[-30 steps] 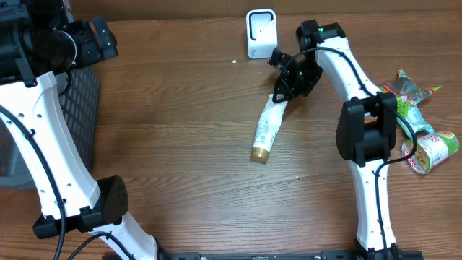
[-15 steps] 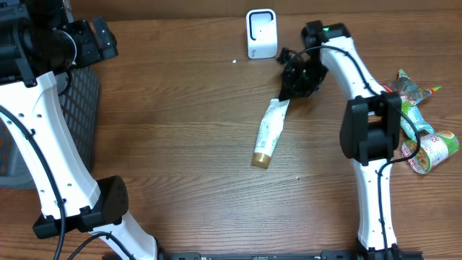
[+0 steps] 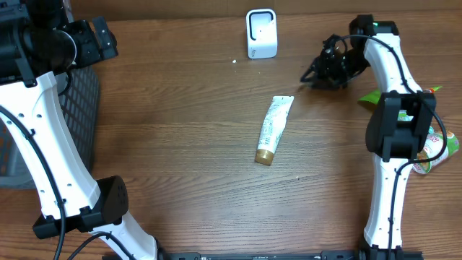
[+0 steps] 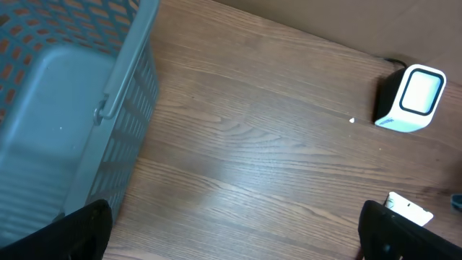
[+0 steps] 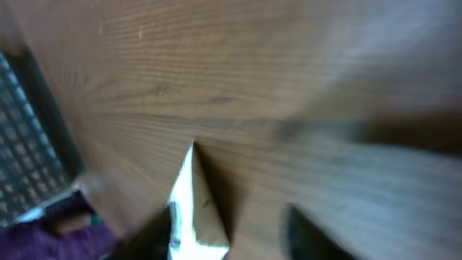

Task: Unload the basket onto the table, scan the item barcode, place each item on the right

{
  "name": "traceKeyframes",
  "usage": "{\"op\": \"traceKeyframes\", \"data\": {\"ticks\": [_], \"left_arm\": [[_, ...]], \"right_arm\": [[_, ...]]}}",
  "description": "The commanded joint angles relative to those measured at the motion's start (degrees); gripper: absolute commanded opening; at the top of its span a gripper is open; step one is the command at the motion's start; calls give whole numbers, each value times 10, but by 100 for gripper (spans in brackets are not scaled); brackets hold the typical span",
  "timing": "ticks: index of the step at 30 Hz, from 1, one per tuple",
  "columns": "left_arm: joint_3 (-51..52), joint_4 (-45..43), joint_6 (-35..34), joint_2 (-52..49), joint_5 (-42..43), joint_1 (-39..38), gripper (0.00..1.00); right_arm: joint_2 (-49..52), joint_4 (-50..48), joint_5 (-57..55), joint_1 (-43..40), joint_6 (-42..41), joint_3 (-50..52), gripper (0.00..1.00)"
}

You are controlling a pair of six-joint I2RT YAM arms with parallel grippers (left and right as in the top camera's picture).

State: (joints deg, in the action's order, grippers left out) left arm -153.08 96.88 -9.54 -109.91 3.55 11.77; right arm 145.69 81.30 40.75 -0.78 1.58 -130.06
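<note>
From overhead, the tube [image 3: 274,130] is lying flat on the wooden tabletop [image 3: 180,144] near its middle. Its gold cap is pointing toward the near edge and its crimped end toward the white scanner [image 3: 261,32], which is standing at the far edge, well apart from the tube. The right tool [image 3: 314,74] is hovering to the right of the tube's crimped end, clear of it and holding nothing. The left tool [image 3: 101,41] is hanging at the far left, above the rim of the grey basket [image 3: 81,115]. Some snack packets [image 3: 426,148] are lying at the right edge, behind the right arm.

In the left wrist view, the two dark fingertips [image 4: 79,231] are showing in the bottom corners. The jaws are standing fully apart with only bare wood between them. The basket's mesh wall is filling the left side. The scanner is sitting at upper right, and the white crimped end of the tube is just peeking in at lower right.

The right wrist view is badly blurred. Two dark fingers [image 5: 310,231] are showing along the bottom edge, spread partly apart and gripping nothing. A white pointed shape, apparently the tube's end, is lying on the wood beyond them, and the basket's mesh is showing at the left edge.
</note>
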Motion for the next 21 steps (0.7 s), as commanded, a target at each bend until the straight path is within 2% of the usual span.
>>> {"op": "traceKeyframes", "data": {"ticks": [1,4,10,12,13,14,21], "left_arm": [[0,-1,-8,0,-6,1,100],[0,-1,-8,0,-6,1,100],[0,-1,-8,0,-6,1,100],[0,-1,-8,0,-6,1,100],[0,-1,-8,0,-6,1,100],[0,-1,-8,0,-6,1,100],[0,-1,-8,0,-6,1,100]], "right_arm": [[-63,28,17,23,1,-9,76],[-75,72,-15,40,1,-9,100],[-74,68,-50,91,-26,37,100],[-74,47,-107,110,-72,61,100],[-74,29,-175,124,-135,79,100],[-74,21,-199,130,-156,88,100],[-74,-13,-215,164,-186,115,100]]}}
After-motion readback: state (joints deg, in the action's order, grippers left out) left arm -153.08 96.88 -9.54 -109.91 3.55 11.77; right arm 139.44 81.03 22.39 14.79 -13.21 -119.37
